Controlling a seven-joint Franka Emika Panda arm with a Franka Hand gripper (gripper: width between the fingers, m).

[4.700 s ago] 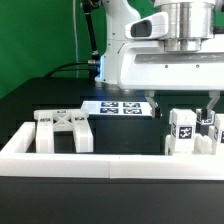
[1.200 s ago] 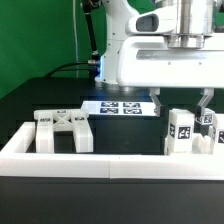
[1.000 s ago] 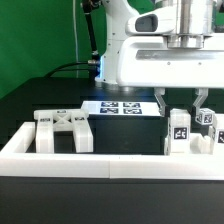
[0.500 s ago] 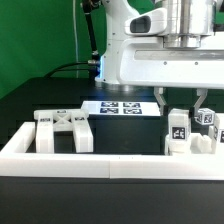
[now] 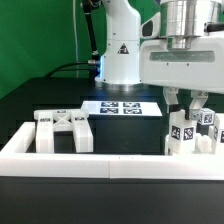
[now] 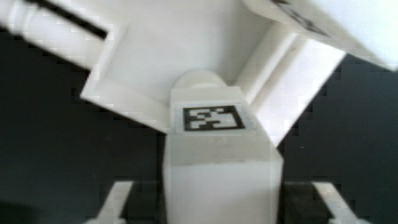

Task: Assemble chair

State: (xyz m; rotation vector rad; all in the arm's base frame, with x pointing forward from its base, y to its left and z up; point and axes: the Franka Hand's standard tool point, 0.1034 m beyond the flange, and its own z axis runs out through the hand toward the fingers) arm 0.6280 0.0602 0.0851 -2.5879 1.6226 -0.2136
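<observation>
A robotics lab: green backdrop curtain [image 5: 40, 40], black table [image 5: 40, 95], tagged marker board [image 5: 122, 107].

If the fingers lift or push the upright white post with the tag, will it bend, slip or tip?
The post looks like thick moulded plastic, so it probably stays stiff. Its faces seem smooth, so it may slip between the fingers if they close weakly. It stands tall on a narrow base, so a sideways push could tip it.

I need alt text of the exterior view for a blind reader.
The claw grips a tagged white post at the exterior view's right. A cross-braced frame stands at its left, behind a low white wall.
</observation>
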